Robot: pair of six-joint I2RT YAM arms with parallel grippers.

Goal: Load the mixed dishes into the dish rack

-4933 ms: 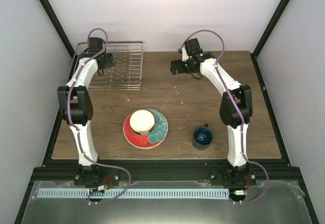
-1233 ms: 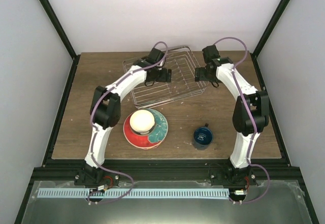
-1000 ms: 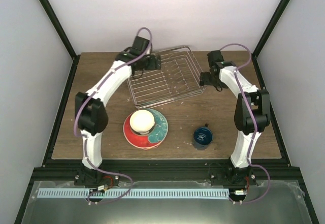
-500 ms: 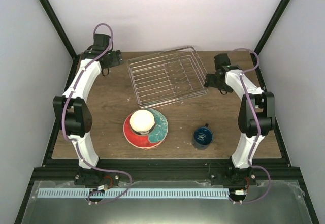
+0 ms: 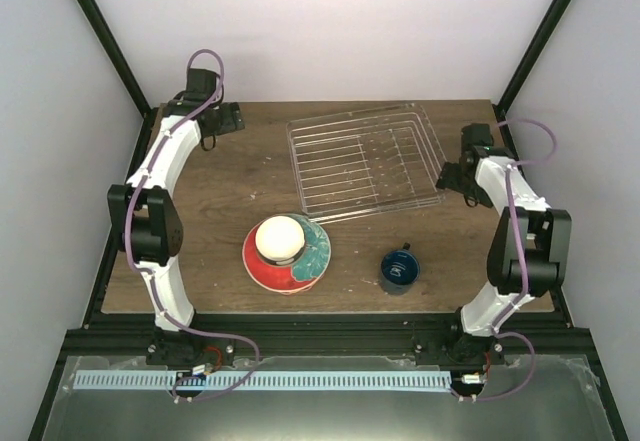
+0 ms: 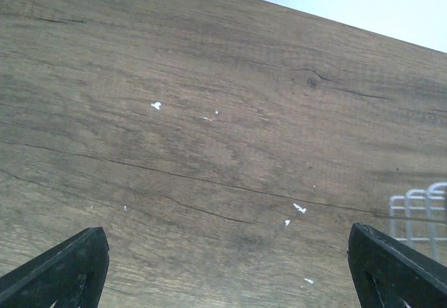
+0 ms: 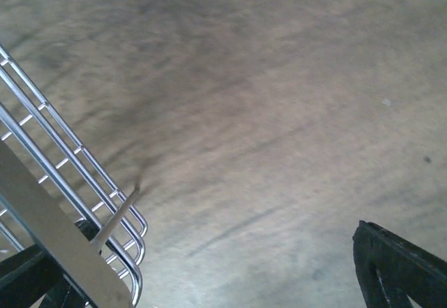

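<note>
Finds the dish rack (image 5: 365,161) lying askew toward the back right of the table (image 5: 220,221). Puts the right gripper (image 5: 452,176) at its right end, jaws spread wide, corner rim right by one finger, nothing clamped. Spots the red-and-teal plate (image 5: 318,246) nearer, carrying the cream bowl (image 5: 280,239), with the dark blue mug (image 5: 398,269) to its right. Spots the left gripper (image 5: 230,119) likewise spread, over bare wood at back left.

Bright, even light, soft shadows. The right wrist view smears the brown wooden tabletop (image 7: 279,77); the left is sharp.
</note>
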